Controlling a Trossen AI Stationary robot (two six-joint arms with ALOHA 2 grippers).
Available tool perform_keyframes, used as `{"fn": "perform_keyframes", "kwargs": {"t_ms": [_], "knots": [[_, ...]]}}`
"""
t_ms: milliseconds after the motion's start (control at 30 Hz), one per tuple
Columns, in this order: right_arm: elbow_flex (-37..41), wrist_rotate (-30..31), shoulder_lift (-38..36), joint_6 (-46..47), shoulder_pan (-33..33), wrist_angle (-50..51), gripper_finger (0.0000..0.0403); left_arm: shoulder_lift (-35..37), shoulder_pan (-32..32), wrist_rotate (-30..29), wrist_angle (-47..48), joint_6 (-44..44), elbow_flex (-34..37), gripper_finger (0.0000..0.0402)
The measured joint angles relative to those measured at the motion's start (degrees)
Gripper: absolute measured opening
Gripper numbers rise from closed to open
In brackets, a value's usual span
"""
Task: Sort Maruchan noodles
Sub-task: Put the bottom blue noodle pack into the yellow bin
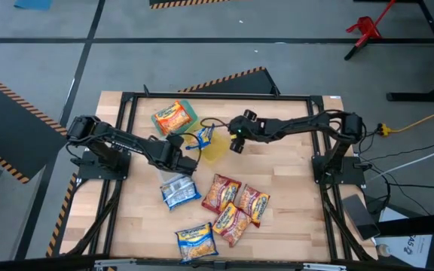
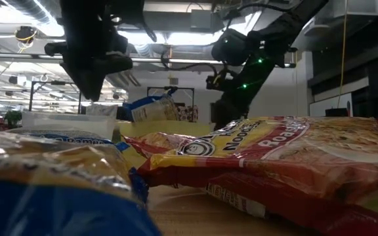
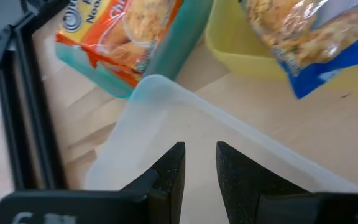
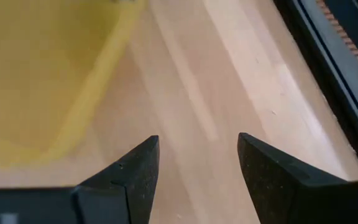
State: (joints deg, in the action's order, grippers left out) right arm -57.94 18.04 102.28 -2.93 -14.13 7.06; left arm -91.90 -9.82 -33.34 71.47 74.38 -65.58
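An orange noodle packet [image 1: 172, 117] lies in the green container [image 1: 189, 111] at the far side; it also shows in the left wrist view [image 3: 120, 34]. A blue-and-yellow packet [image 1: 202, 137] rests tilted in the yellow container [image 1: 215, 150]. A blue-and-white packet [image 1: 179, 191], three red-brown packets [image 1: 223, 192] [image 1: 253, 203] [image 1: 230, 223] and a blue-and-yellow packet [image 1: 196, 241] lie on the table's near half. My left gripper [image 3: 200, 163] hangs empty over the clear container's rim [image 3: 166, 99], fingers a little apart. My right gripper [image 4: 197, 163] is open and empty over bare wood beside the yellow container [image 4: 48, 68].
A black metal frame [image 1: 126, 102] runs around the wooden table top. The three containers stand close together at the table's middle and far side. In the low view the near packets [image 2: 274, 157] fill the foreground.
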Motion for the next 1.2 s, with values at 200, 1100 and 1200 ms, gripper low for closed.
{"fn": "perform_keyframes", "kwargs": {"t_ms": [200, 1100, 1200], "knots": [[0.40, -3.56, 0.00, 1.41, 1.31, -1.82, 0.0207, -0.02, 0.25, 1.73, -12.44, -4.08, 5.16, 0.0084], [0.40, -8.22, -0.02, 1.19, 2.64, -6.17, 0.0207, -0.04, -1.92, 5.96, -52.33, -25.97, 6.94, 0.0084], [0.40, -8.24, -0.02, 1.17, 2.62, -6.13, 0.0207, 2.05, -3.61, -2.90, -42.13, -21.82, 3.06, 0.0082]]}}
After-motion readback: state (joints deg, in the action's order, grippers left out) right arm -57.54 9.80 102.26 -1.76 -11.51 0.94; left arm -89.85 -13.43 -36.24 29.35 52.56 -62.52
